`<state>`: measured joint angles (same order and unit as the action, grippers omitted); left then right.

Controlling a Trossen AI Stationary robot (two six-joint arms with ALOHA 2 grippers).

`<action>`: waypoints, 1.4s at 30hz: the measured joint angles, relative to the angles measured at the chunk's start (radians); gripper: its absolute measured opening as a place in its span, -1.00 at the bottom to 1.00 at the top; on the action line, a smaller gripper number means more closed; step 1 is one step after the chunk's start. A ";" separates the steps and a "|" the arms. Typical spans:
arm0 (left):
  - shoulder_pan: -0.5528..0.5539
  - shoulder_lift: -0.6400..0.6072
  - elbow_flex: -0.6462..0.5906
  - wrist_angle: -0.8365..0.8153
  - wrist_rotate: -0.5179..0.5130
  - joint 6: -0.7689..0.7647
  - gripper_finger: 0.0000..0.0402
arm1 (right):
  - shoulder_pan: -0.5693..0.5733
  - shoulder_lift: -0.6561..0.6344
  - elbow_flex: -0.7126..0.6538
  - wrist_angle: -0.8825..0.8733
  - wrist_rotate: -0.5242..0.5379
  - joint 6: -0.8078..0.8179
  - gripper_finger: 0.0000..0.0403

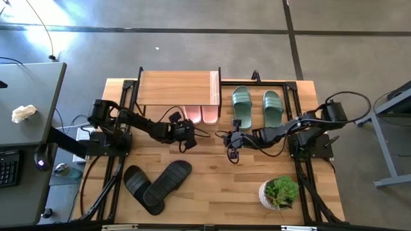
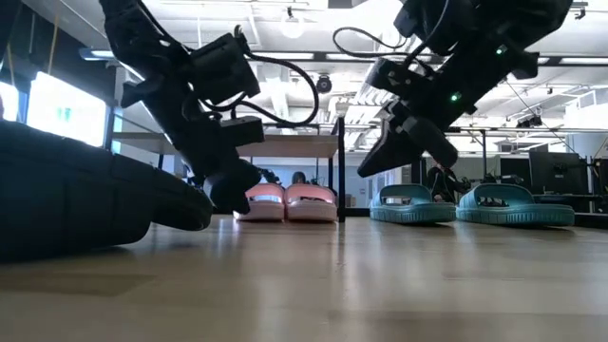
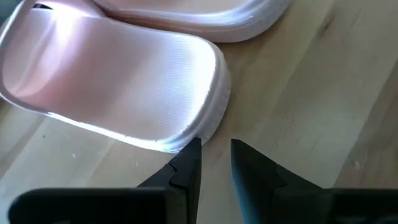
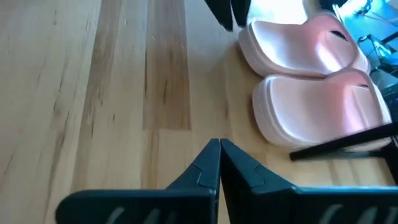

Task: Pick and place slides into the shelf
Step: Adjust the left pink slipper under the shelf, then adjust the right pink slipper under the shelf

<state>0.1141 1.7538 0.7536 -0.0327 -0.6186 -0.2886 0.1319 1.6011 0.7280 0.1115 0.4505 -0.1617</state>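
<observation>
While the pink slides (image 1: 201,114) sit under the shelf (image 1: 178,88), heels protruding, the left gripper (image 3: 214,163) hovers just behind one heel, jaws slightly apart, holding nothing; a nudge could skew the pair. The right gripper (image 4: 219,163), closed and empty, waits nearby.

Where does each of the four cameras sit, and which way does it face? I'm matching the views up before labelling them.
High view: overhead, straight down on the table; both arms, the shelf, all slides.
Low view: table height, level toward the room; both arms descend, pink slides under the shelf.
Left wrist view: past the left gripper, slightly parted, at a pink heel.
Right wrist view: past the shut right gripper at the pink pair.
Shared: every view shows the pink slides.
</observation>
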 joint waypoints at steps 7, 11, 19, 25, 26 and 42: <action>0.025 0.000 0.000 0.000 -0.010 0.025 -0.63 | -0.023 0.092 0.000 0.060 -0.004 -0.031 -1.00; 0.024 0.000 0.000 0.005 -0.016 0.030 -0.63 | -0.020 0.116 0.000 0.096 0.003 -0.041 -1.00; 0.023 -0.001 0.000 0.001 0.019 0.030 -0.63 | -0.029 0.114 0.000 0.129 -0.013 -0.049 -1.00; -0.035 -0.034 0.000 0.005 0.012 0.030 -0.63 | -0.089 0.131 0.000 0.187 -0.025 -0.049 -1.00; -0.051 -0.042 0.000 0.005 0.007 0.030 -0.63 | -0.102 0.141 0.000 0.200 -0.035 -0.055 -1.00; -0.204 -0.103 0.000 -0.050 -0.003 0.023 -0.63 | -0.183 0.233 0.011 0.350 -0.041 -0.083 -1.00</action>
<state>-0.0902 1.6508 0.7536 -0.0826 -0.6216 -0.2661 -0.0513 1.8339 0.7391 0.4619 0.4099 -0.2450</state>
